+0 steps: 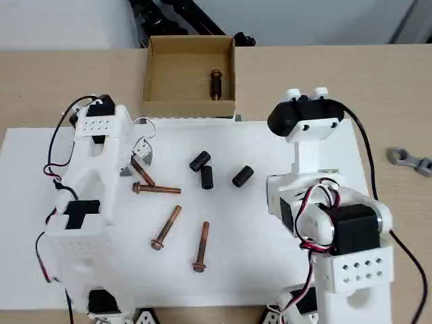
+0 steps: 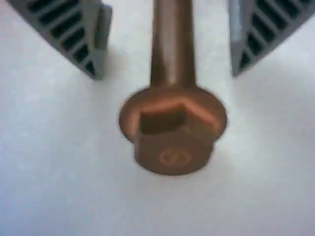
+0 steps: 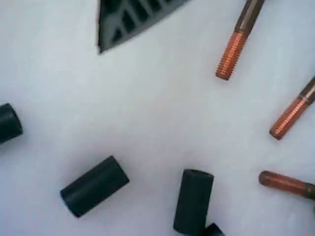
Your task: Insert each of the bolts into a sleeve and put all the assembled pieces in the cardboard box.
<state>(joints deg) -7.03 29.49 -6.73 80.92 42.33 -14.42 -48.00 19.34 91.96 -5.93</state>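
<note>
**A:** Copper-brown bolts [image 1: 167,227] on a white sheet [image 1: 256,236]; the sleeves [image 1: 243,176] are matt black.

**B:** And the box [image 1: 189,106]?

**A:** Plain cardboard brown, on a pale wood-grain table [image 1: 61,74].

**B:** The arms [image 1: 94,175]?

**A:** White, with black motors [image 1: 354,229] and red, black and white wires [image 1: 317,196]. The left gripper [image 2: 166,73] has grey fingers [image 2: 74,34], ribbed with dark slots.

Bright diffuse light, soft faint shadows beside the bolts [image 1: 168,226], white sheet [image 1: 270,148] glowing evenly.

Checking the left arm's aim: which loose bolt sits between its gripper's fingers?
The slanted bolt farthest left, just beyond the horizontal bolt: the left gripper's open fingers flank its shank. The other loose bolts lie clear of the gripper.
</note>
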